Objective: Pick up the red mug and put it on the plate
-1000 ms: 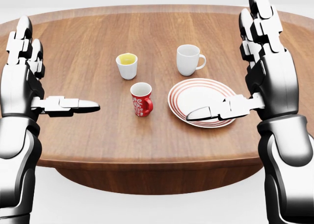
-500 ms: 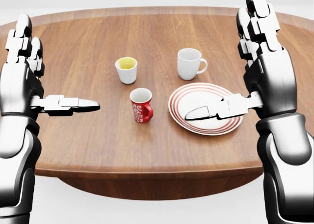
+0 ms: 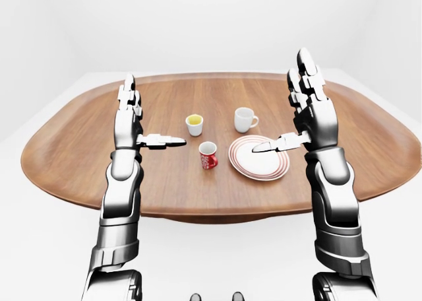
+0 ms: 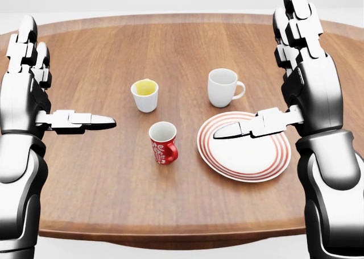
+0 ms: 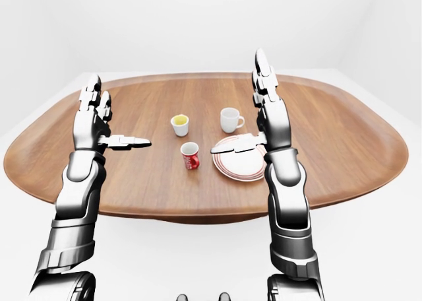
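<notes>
The red mug [image 4: 163,142] stands upright on the wooden table [image 4: 102,174], white inside, its handle turned to the lower right. Just right of it lies the white plate [image 4: 250,157] with red rings, nothing on it. My left hand [image 4: 60,83] is raised at the left of the head view, open, fingers up and thumb pointing right, well left of the mug. My right hand [image 4: 264,71] is open too, held above the plate's right part with its thumb [image 4: 239,128] over the plate. Neither hand touches anything.
A white mug [image 4: 223,87] stands above the plate, handle to the right. A small white cup [image 4: 145,94] with yellow inside stands above and left of the red mug. The table's near edge [image 4: 170,236] runs along the bottom of the head view.
The whole picture has shifted: the camera has come closer, so the table and crockery sit lower and larger. Both hands keep the same open pose.
</notes>
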Available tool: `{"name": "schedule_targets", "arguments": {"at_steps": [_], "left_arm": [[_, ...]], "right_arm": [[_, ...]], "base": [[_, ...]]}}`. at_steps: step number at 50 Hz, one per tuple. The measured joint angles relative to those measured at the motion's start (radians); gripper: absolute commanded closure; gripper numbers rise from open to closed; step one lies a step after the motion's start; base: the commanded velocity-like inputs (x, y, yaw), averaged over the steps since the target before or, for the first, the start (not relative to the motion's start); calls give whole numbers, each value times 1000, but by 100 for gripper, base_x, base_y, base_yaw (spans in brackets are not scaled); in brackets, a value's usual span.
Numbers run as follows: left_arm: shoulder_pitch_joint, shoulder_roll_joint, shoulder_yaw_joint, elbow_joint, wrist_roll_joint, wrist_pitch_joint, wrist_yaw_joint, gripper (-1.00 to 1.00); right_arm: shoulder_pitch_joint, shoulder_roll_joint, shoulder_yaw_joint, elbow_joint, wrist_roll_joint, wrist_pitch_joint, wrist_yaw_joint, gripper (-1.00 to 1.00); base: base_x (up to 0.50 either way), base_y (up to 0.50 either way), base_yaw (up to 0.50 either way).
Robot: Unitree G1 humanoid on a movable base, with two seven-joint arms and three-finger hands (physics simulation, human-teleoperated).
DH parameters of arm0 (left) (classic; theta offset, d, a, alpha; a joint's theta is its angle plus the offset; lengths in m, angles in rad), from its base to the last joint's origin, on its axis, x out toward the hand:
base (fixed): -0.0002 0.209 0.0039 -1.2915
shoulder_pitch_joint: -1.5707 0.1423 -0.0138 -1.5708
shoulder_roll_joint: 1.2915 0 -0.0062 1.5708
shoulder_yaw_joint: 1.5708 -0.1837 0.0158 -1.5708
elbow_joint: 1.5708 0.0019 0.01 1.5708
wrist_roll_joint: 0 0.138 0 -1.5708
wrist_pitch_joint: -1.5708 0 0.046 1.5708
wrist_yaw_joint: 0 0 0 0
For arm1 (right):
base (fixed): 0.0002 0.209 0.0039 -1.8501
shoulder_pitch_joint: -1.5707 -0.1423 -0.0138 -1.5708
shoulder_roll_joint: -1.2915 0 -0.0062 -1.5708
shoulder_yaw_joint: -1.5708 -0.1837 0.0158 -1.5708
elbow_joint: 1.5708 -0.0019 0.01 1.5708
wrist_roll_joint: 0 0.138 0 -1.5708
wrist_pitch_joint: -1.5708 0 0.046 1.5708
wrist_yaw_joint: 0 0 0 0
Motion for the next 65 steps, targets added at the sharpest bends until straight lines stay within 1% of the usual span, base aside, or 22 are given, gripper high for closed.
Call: {"name": "schedule_targets", "arguments": {"at_steps": [65], "left_arm": [[6,-6,-4,12,5,0,-2,-100]], "right_arm": [[-11,1,6,-13,-8,0,11,-100]], "base": [[26,0,0]]}}
